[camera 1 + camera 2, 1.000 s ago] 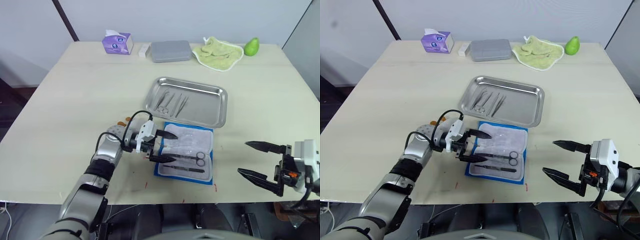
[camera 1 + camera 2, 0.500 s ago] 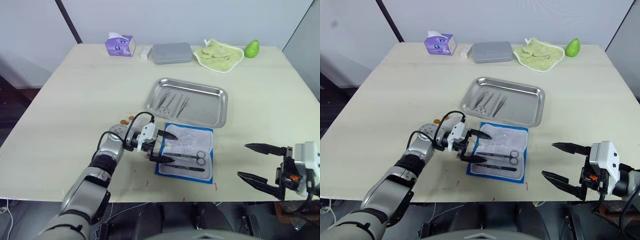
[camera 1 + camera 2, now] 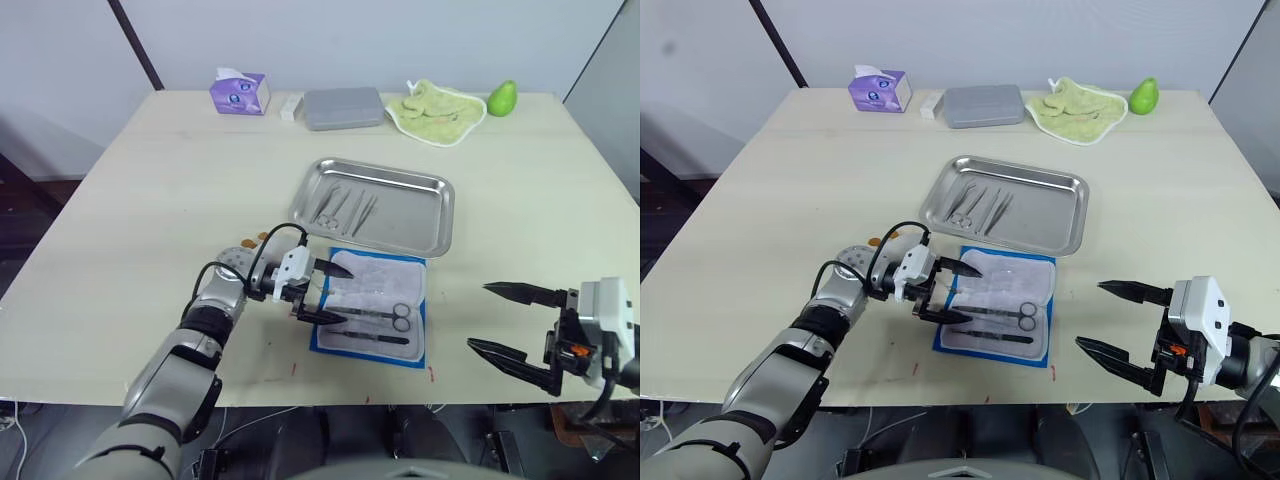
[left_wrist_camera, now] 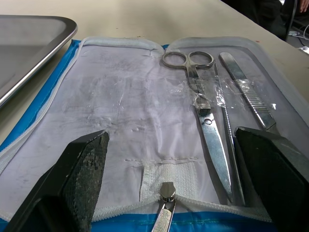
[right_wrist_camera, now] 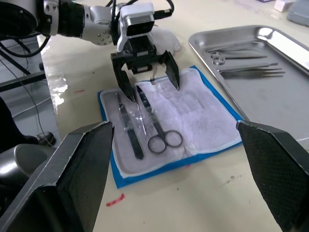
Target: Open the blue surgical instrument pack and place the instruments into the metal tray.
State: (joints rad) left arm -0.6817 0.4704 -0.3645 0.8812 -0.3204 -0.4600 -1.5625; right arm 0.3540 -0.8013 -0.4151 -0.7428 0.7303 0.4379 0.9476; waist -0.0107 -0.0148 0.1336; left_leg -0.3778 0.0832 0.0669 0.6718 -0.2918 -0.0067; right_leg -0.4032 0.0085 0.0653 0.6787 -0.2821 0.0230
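Little had shifted since a second earlier: the left gripper [image 3: 331, 293] stayed at the left edge of the unfolded blue surgical instrument pack [image 3: 372, 306], fingers spread. Scissors [image 4: 203, 104] and tweezers [image 4: 245, 90] lay inside it, just below the metal tray [image 3: 376, 203]. The right gripper [image 3: 512, 322] hovered, fingers apart, empty.
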